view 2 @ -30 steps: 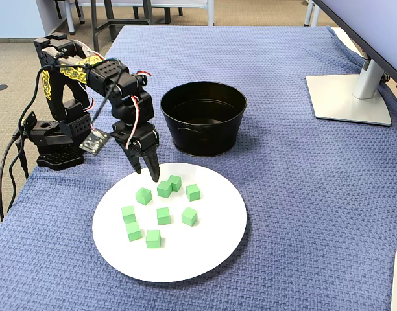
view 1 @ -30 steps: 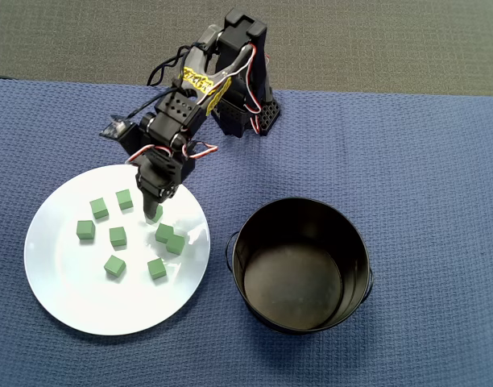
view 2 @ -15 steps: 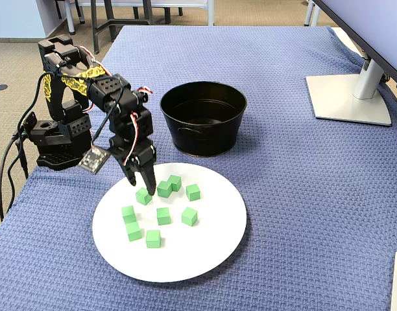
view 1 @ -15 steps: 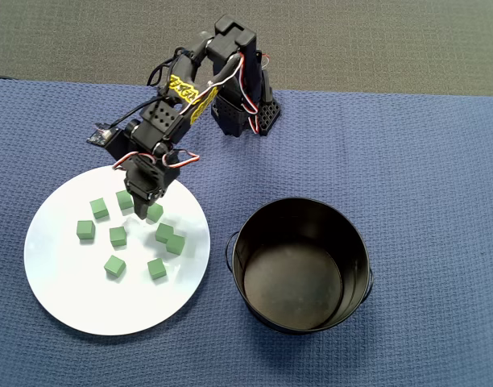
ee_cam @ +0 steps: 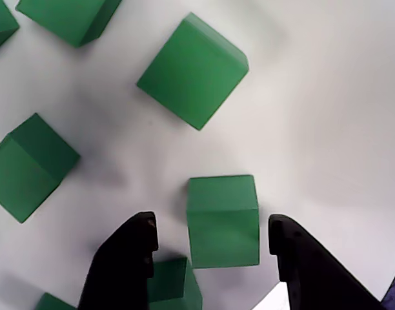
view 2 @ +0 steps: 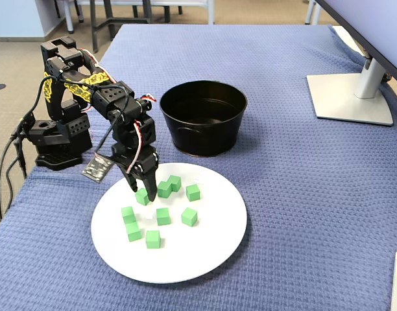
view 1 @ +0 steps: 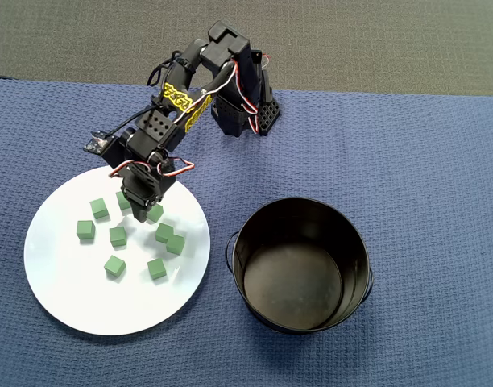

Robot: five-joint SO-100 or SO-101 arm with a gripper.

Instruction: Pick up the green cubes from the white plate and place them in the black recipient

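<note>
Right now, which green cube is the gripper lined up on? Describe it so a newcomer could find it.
Start at the white plate, left of the black pot in the overhead view. The arm reaches over the plate's near-arm edge. The target cube sits between the open gripper fingers; the other cubes lie outside them.

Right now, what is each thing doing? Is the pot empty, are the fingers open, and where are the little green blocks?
black pot: upright, empty, no blocks inside.
white plate: flat on the blue cloth, holding all the visible blocks.
green blocks: lying loose on the plate, none lifted.
gripper: open, lowered over the plate, fingers on either side of one block, not squeezing it yet.
</note>
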